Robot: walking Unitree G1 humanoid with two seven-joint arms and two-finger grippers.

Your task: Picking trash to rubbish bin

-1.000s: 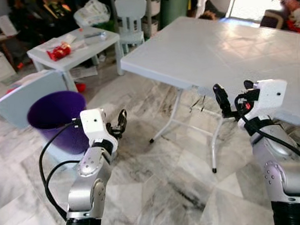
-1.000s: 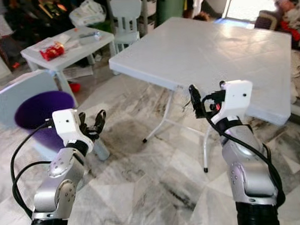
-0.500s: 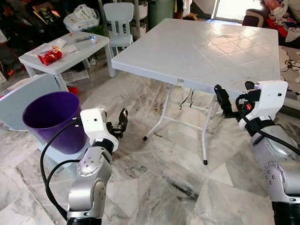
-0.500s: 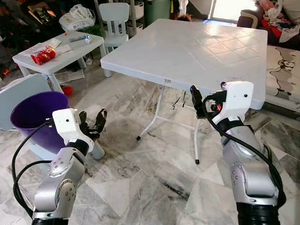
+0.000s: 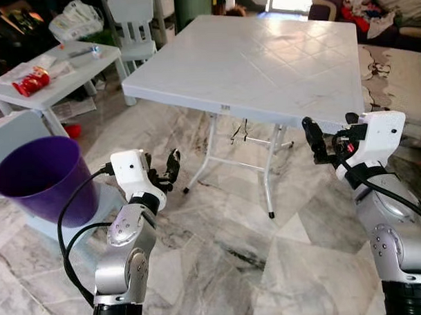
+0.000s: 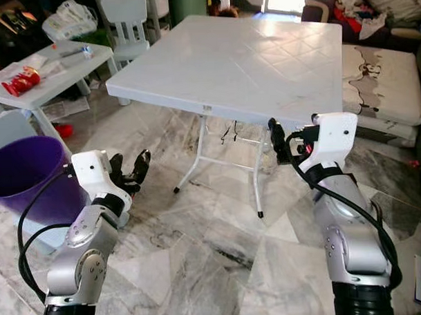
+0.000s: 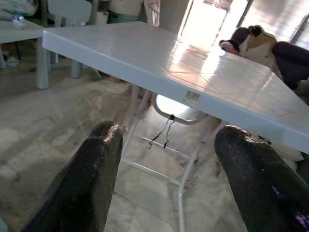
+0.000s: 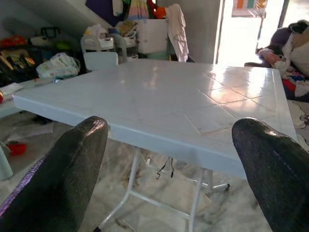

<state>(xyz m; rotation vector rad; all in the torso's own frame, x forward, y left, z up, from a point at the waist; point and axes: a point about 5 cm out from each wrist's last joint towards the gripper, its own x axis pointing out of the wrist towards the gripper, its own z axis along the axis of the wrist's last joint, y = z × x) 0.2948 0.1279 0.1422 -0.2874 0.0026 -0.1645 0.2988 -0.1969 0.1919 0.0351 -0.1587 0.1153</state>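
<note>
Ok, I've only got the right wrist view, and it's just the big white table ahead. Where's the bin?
Observer: The purple bin is low down on the robot's left, just outside the left arm.
Operator: Anything in it yet?
Observer: I can see nothing inside, though its bottom is dark.
Operator: And is the left claw carrying anything?
Observer: No, the left claw is open and empty. It is held out a little above table height, over the floor in front of the table.
</note>
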